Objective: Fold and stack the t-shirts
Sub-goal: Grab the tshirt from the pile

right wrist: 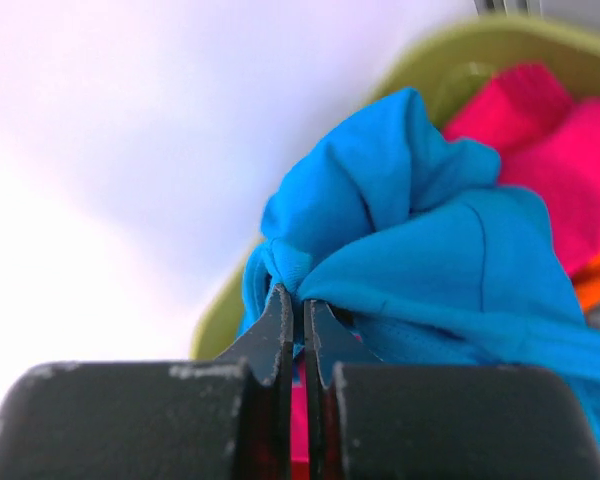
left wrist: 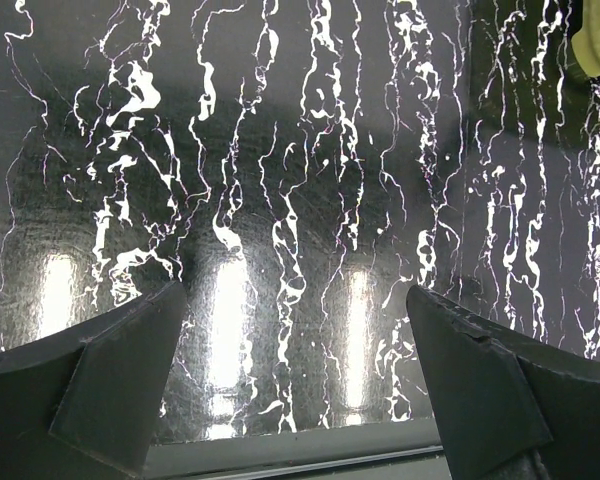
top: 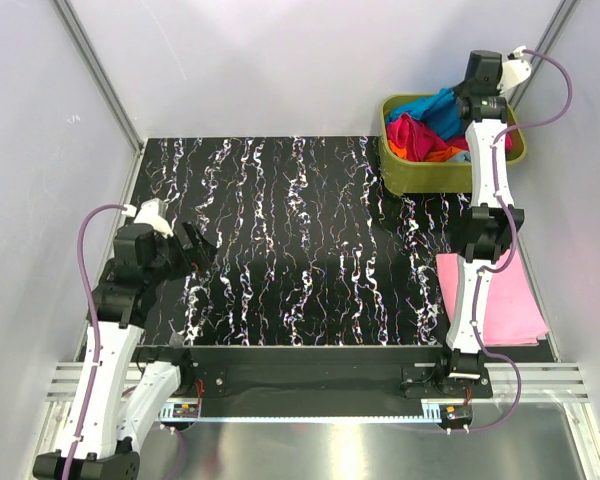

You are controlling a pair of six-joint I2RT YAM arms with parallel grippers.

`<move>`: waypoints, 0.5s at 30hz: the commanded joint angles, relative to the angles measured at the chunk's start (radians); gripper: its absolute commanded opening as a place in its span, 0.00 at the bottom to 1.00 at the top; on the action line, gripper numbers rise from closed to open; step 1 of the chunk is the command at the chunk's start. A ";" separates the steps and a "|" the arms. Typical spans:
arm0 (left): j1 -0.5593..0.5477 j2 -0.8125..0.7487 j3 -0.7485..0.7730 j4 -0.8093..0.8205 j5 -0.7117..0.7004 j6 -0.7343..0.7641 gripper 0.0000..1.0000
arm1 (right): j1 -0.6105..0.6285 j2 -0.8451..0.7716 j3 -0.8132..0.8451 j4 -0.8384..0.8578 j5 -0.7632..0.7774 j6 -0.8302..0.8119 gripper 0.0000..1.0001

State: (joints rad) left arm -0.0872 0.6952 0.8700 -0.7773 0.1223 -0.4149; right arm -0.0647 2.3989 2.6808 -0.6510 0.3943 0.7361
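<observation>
Pinching cyan t-shirt (right wrist: 430,250) in tub (top: 420,177) with right gripper (right wrist: 302,318), left gripper (left wrist: 295,295) wide above table (top: 280,250)

tub (top: 395,170) sits at the far right corner of the table (top: 280,250), with a heap of shirts (top: 415,138) in it. right gripper (right wrist: 302,305) is over the tub's back side, clamped on the top shirt (right wrist: 430,250) of the heap. another shirt (top: 510,300) lies flat at the near right edge. left gripper (top: 195,245) hangs over the near left.

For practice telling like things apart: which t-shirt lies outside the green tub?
The light pink t-shirt, flat on the table's near right corner; the cyan, magenta and orange ones are bunched in the tub.
</observation>
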 commanded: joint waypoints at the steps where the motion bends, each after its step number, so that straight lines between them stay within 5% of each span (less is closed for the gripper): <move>1: -0.008 -0.016 0.004 0.018 -0.016 0.013 0.99 | -0.004 -0.081 0.076 0.135 0.060 -0.083 0.00; 15: -0.042 -0.019 0.011 0.023 -0.006 0.019 0.99 | -0.007 -0.176 0.165 0.450 0.015 -0.175 0.00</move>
State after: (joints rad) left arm -0.1173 0.6823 0.8700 -0.7773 0.1223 -0.4145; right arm -0.0662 2.3695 2.7636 -0.4217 0.4053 0.5907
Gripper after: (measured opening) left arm 0.987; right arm 0.025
